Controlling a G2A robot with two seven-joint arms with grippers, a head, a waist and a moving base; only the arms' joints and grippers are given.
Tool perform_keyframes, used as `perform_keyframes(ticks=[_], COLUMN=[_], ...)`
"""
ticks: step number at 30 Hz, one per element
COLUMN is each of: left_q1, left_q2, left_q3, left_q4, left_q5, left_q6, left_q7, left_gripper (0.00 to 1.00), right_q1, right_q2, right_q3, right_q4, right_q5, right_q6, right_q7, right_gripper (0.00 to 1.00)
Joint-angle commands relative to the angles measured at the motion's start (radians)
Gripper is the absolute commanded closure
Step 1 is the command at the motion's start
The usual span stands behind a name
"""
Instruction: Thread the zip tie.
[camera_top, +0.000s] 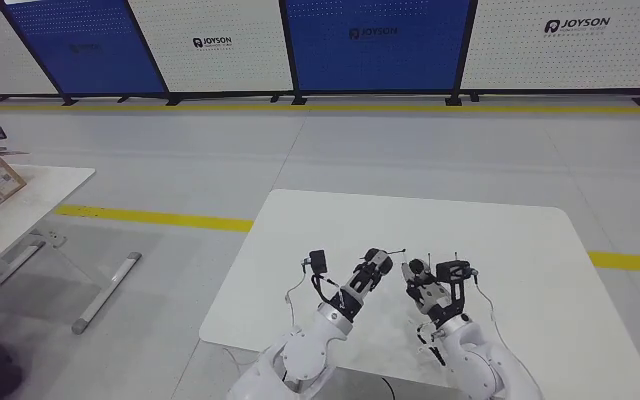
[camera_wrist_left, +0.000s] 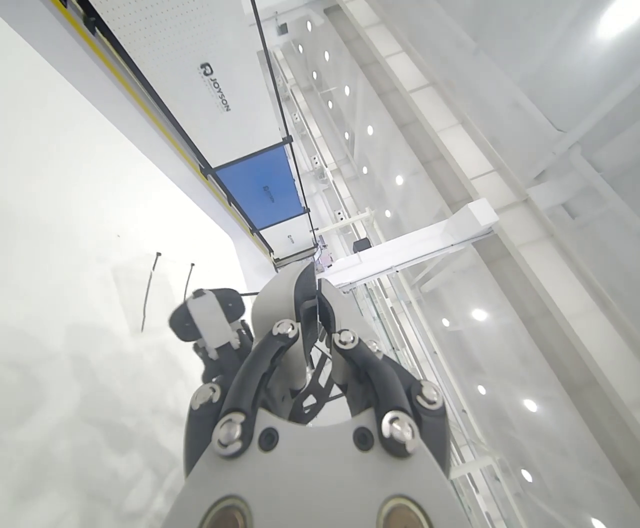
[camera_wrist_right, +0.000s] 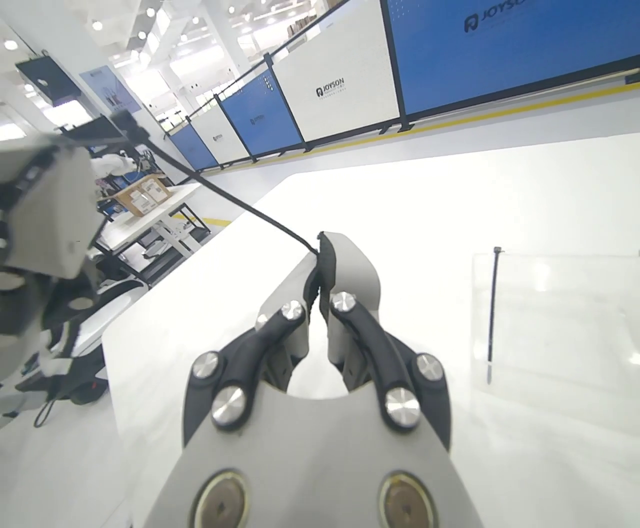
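A black zip tie stretches in the air between my two grippers above the white table's near edge. My right gripper is shut on one end of the strap. The strap runs from there to my left gripper, which is shut on a thin part of it near its other end. From above, the left gripper and right gripper sit close together with the zip tie bridging them. The right gripper shows just beside my left fingers.
A spare zip tie lies on a clear plastic sheet on the table beyond the grippers. In the left wrist view two spare zip ties lie there side by side. Another table stands far left.
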Motion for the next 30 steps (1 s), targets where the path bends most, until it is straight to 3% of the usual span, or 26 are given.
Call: perform_keyframes(ticks=[1,8,11,26,30], left_q1=[0.001,0.006,0.003,0.0,-0.008], left_q2=[0.001,0.005,0.006,0.007,0.003], left_q3=[-0.017,-0.071,-0.08,-0.074,-0.057], left_q4=[0.006,0.02,0.032,0.042,0.058], left_q5=[-0.017,-0.057,-0.039,-0.013,0.042], left_q6=[-0.004,-0.004,0.013,0.026,0.034], left_q7=[0.008,0.026,0.024,0.018,0.061], left_gripper=[1.0,1.0,1.0,1.0,1.0], right_q1=[-0.018,-0.101,-0.135,-0.141,-0.139], right_q2=[0.003,0.018,0.025,0.027,0.028], right_q3=[0.026,0.154,0.215,0.226,0.246], right_q4=[-0.019,-0.092,-0.112,-0.116,-0.115], right_q5=[0.033,0.267,0.36,0.367,0.406], right_q6=[-0.008,-0.129,-0.129,-0.129,-0.116], right_q7=[-0.019,-0.066,-0.086,-0.077,-0.078], right_gripper=[0.0,0.0,0.0,0.0,0.0])
